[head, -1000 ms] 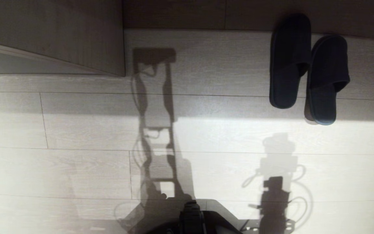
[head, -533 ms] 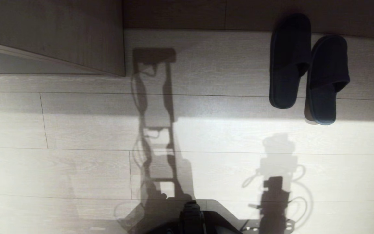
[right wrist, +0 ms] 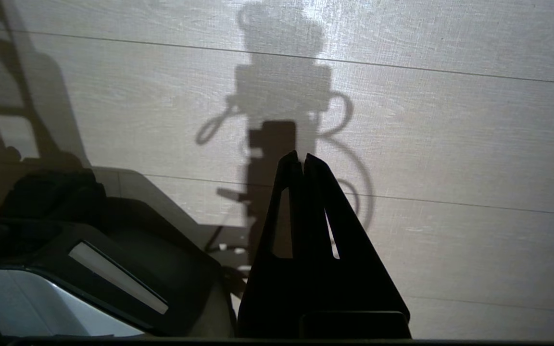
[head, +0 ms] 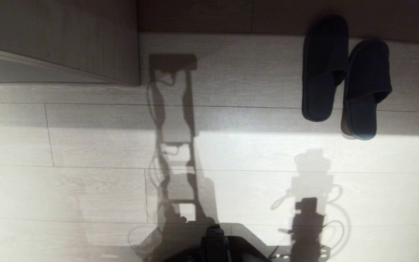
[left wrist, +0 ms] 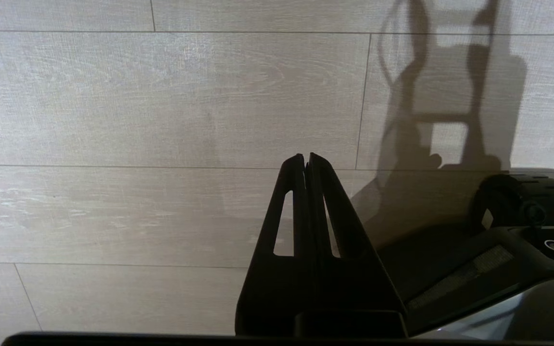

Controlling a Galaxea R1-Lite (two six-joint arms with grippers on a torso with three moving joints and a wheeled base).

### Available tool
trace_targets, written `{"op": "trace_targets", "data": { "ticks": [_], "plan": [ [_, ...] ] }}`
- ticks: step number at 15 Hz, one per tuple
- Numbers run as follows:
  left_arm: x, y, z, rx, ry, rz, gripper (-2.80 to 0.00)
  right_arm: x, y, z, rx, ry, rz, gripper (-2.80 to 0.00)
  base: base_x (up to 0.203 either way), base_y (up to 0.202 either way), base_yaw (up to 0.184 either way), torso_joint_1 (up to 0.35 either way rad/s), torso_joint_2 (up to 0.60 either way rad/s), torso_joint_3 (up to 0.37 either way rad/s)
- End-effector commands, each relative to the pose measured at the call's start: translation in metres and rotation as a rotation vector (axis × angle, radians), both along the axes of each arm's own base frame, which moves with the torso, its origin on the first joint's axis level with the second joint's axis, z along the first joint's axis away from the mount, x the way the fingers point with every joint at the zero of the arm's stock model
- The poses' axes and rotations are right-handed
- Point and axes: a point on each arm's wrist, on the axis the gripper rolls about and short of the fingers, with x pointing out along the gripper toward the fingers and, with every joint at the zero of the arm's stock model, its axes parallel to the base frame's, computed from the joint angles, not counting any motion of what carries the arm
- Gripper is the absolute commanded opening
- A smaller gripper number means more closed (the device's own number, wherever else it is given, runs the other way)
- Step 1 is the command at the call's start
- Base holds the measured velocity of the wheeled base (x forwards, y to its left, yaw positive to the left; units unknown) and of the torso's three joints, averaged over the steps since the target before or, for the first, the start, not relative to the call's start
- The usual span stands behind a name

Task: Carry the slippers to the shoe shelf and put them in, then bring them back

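Slippers (head: 346,76) side by side on the floor (head: 86,145), ahead and to the right, untouched. Left gripper (left wrist: 306,158) and right gripper (right wrist: 301,158) parked low, jaws closed, empty. Best to approach squarely, open wide, pinch both toe caps together.

Pale wood-plank floor (head: 86,145) carries the slippers (head: 344,76), lying side by side

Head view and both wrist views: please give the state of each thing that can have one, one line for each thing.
slippers: lying side by side on the floor, soles down, not held.
left pincer: shut, empty, above bare floor.
right pincer: shut, empty, above bare floor.
wooden panel: standing at the far left, apart from the slippers.
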Motion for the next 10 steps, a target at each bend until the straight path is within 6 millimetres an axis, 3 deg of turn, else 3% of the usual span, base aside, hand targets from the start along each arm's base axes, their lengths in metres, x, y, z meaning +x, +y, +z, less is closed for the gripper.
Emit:
{"op": "trace_targets", "data": {
  "ticks": [1,4,10],
  "plan": [
    [0.0000,0.0000,0.0000,-0.002,-0.001,0.001,-2.80,0.0003,0.0000,-0.0003,-0.001,0.004,0.000,-2.80,0.000,0.000,0.000,0.000,0.00,0.000],
    [0.0000,0.0000,0.0000,-0.002,-0.001,0.001,-2.80,0.0003,0.0000,-0.0003,0.002,0.004,0.000,-2.80,0.000,0.000,0.000,0.000,0.00,0.000],
    [0.0000,0.0000,0.0000,-0.002,-0.001,0.001,-2.80,0.0003,0.0000,-0.0003,0.005,0.004,0.000,-2.80,0.000,0.000,0.000,-0.029,0.21,0.181]
  ]
}}
